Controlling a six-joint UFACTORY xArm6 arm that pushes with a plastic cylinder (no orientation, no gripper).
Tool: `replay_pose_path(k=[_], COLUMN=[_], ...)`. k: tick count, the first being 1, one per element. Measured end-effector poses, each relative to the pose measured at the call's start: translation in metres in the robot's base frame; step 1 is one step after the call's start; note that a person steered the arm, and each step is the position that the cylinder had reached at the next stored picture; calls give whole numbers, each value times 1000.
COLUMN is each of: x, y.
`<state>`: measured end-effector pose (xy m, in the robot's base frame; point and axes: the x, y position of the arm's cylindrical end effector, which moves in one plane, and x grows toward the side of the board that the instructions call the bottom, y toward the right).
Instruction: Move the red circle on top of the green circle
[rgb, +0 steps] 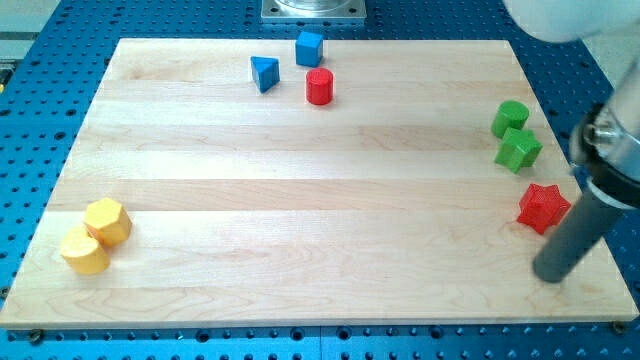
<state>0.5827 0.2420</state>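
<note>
Eight blocks on one wooden board (300, 180), listed from the view's left to its right, each placed relative to my tip (551, 275).

- Two yellow blocks: a yellow heart (85, 252) touching a yellow hexagon (108, 221); far to the tip's left, near the board's left-bottom corner. Not involved.
- Blue triangle (265, 73) and blue cube (309, 48): far up and left of the tip, near the top edge.
- Red circle (319, 87): the task's block. Far up and left of the tip, just below the blue cube and just right of the blue triangle.
- Green circle (510, 118): the goal. Up and slightly left of the tip, near the right edge, touching or nearly touching the green star (518, 150) below it.
- Red star (543, 207): directly above the tip, close by.
- Tip: a bare rod with no jaws, holding nothing, touching no block.

Step in hand, judged: get to the red circle's left side, then push rightward and slightly downward.

Room: the board's middle is open for approach and push alike. Little margin lies beyond the green circle at the right edge, so ease off near arrival.
</note>
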Motion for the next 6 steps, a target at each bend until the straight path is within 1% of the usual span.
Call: replay_pose_path(k=[2, 3, 4, 5, 6], x=[-61, -72, -56, -118, -185], y=[2, -15, -130, -188, -220])
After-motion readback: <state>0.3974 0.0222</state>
